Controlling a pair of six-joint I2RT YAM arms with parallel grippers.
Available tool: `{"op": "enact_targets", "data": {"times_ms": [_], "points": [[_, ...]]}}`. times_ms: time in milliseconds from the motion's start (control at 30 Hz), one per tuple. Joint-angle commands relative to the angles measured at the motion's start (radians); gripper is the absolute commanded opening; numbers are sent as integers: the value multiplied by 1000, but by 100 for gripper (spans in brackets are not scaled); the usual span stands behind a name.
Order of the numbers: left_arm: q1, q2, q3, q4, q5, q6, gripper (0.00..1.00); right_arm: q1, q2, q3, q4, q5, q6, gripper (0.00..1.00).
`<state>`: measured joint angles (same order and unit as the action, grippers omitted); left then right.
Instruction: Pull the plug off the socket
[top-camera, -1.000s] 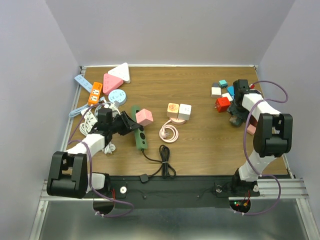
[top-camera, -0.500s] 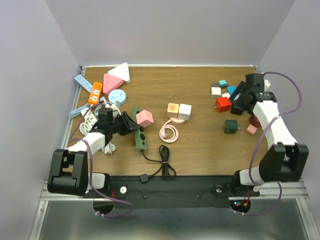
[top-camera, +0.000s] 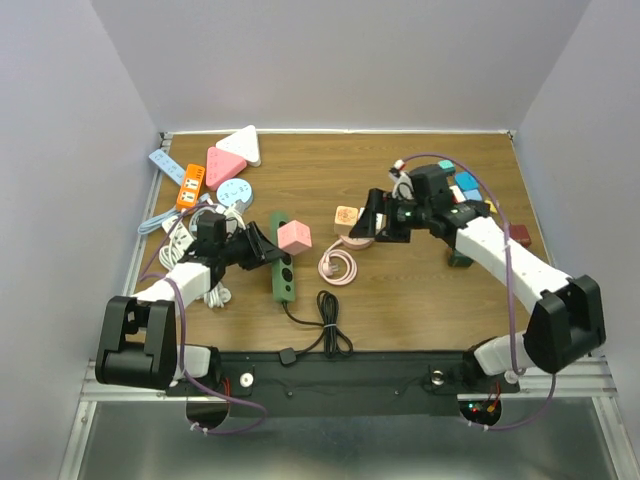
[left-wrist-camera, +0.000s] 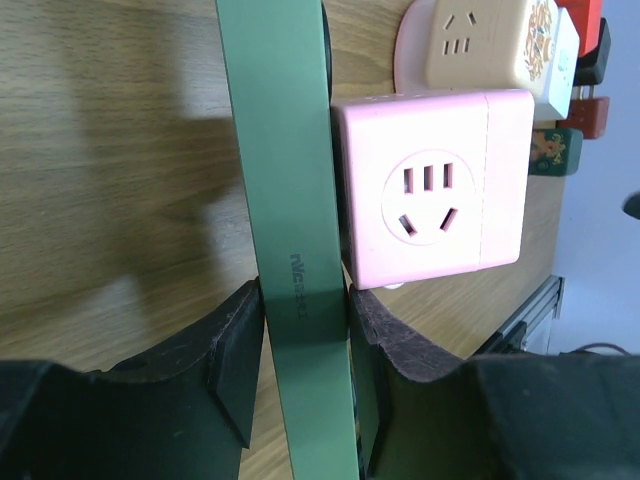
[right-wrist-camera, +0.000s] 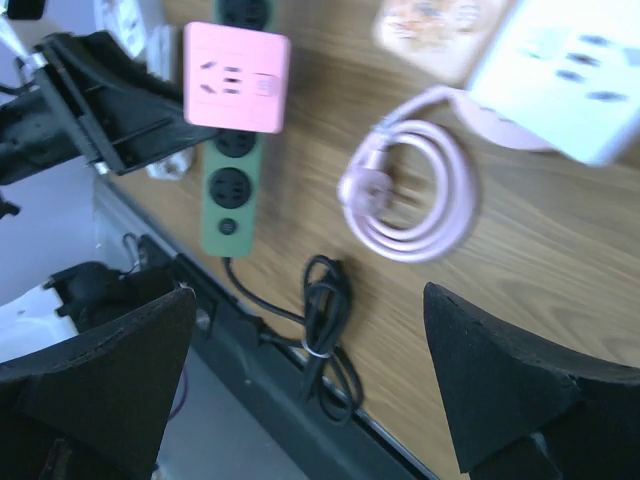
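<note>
While the left gripper (top-camera: 266, 254) pinched one green socket strip (top-camera: 283, 282), one pink plug (top-camera: 293, 235) sat plugged in that strip; the right gripper (top-camera: 372, 224), spread wide, hovered right of it.

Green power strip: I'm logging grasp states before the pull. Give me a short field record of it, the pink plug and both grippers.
strip: green power strip, held up off the table
plug: pink cube plug, seated on the strip
left gripper: jaws shut on the strip beside the plug
right gripper: open, empty, near the pink coiled cable
</note>
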<state>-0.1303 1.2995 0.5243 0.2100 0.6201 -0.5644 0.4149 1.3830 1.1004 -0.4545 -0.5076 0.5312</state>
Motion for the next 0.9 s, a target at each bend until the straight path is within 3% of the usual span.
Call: {"op": "enact_targets", "data": {"times_ms": [0,333,867], "points": [[-17,-40,52,19,98,34,0,113,73,59,194,-66,76,100],[-29,-89,45,-11,113,31,0,251,355,205,332,-2,145,100],[-51,-135,29,-14,119,9,0,300,546,340,343,-17,176,100]]}}
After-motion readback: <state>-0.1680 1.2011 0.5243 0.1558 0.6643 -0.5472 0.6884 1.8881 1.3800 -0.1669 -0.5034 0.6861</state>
